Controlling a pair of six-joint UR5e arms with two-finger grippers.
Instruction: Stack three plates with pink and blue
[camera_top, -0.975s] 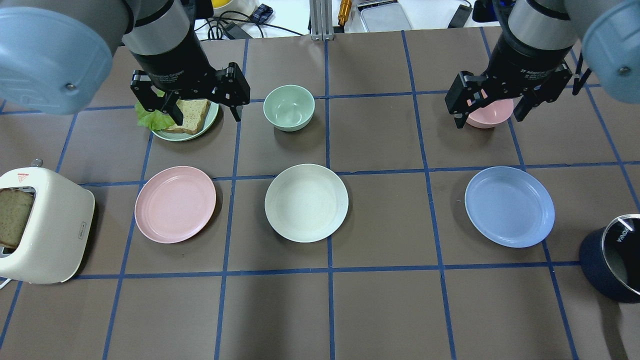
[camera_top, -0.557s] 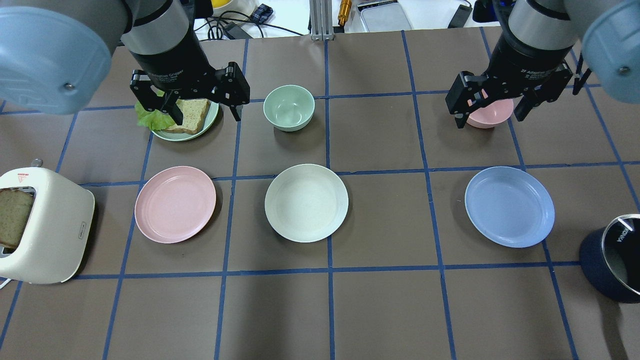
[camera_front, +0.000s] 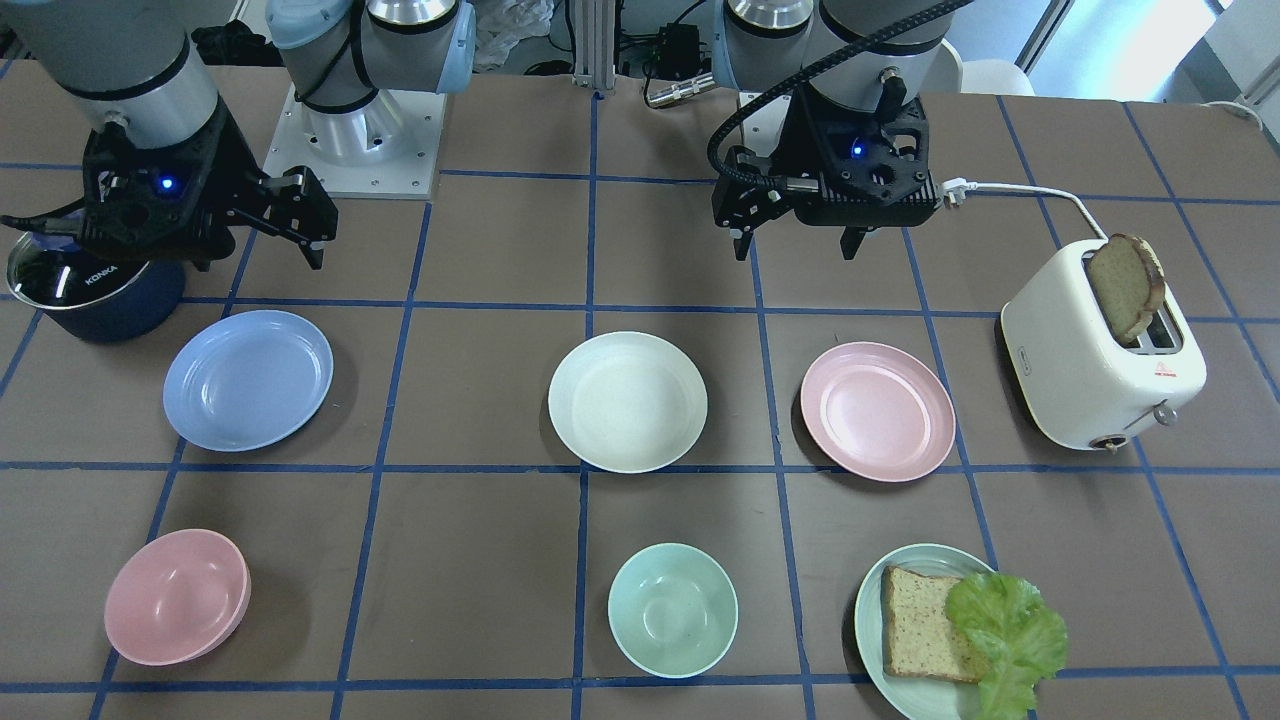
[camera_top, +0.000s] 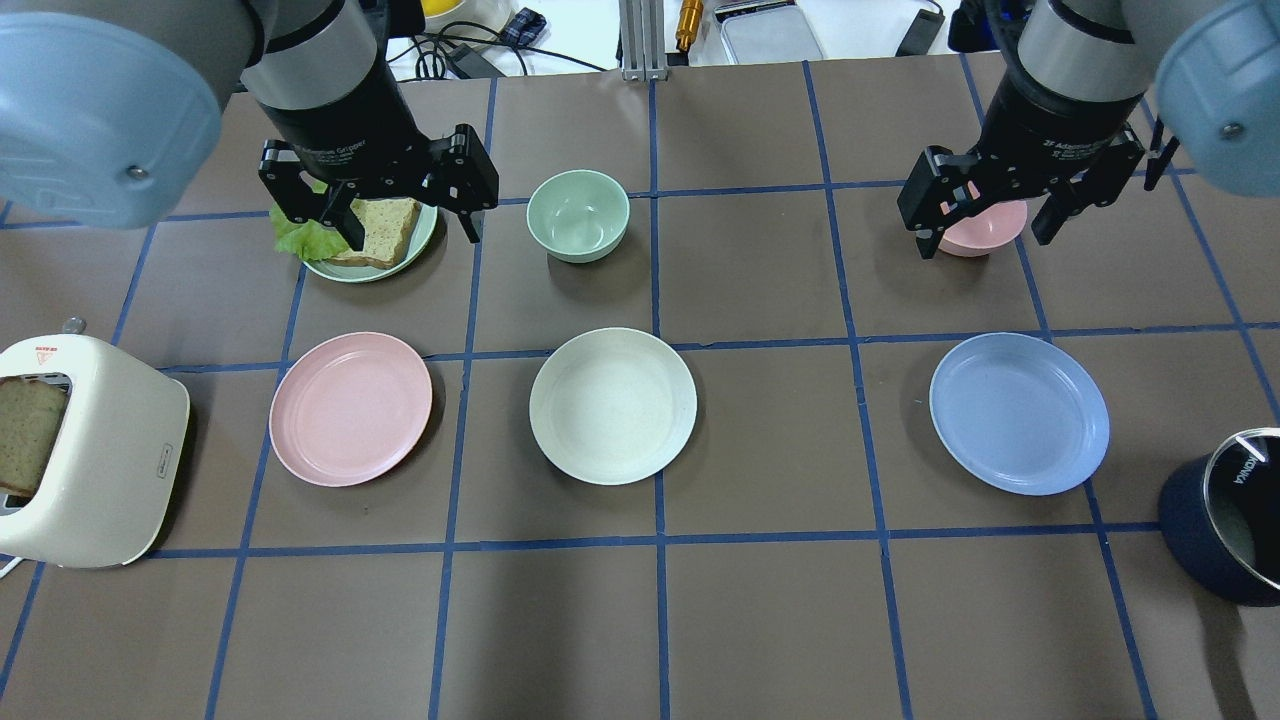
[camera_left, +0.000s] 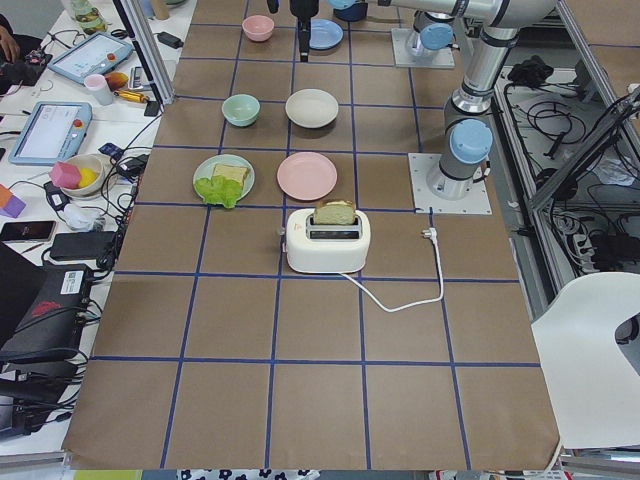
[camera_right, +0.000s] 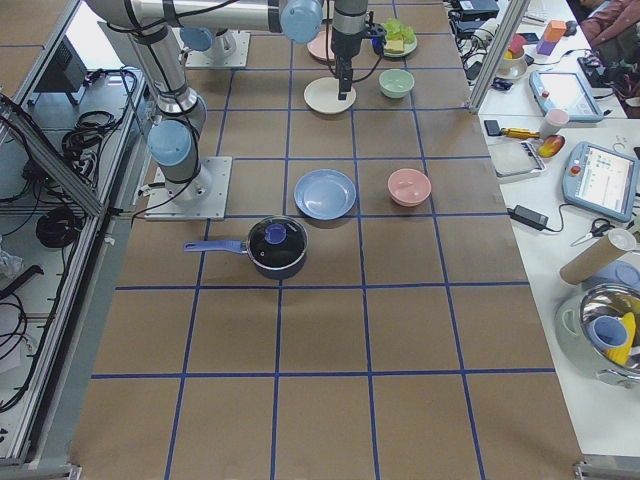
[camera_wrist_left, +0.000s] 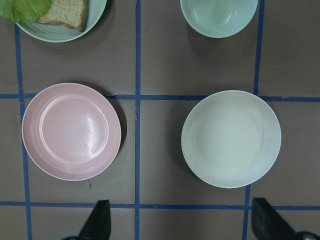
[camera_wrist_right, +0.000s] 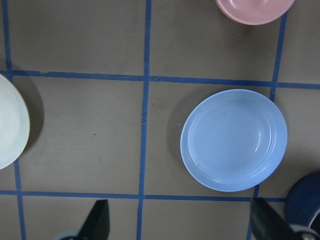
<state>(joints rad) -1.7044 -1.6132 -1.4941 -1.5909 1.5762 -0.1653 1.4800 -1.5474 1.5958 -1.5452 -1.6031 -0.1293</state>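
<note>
Right-wrist view — cream plate (camera_wrist_right: 12, 125) cut off, blue plate (camera_wrist_right: 233, 140) whole.

A toaster (camera_top: 100, 470) holds one slice (camera_front: 1125, 285). Mint bowl (camera_top: 578, 215), pink bowl (camera_front: 175, 597) and dark pot (camera_right: 278, 250) stand apart; a green plate (camera_front: 868, 610) carries bread (camera_front: 920, 625) and lettuce (camera_front: 1005, 625).

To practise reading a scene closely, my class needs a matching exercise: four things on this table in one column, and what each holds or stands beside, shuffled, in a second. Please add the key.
Things
1. toaster
2. pot
3. pink plate
4. green plate

States
A. holds bread and lettuce
B. lies empty beside the cream plate
C. holds one upright slice
D. stands near the blue plate

Pairs: 1-C, 2-D, 3-B, 4-A
</note>
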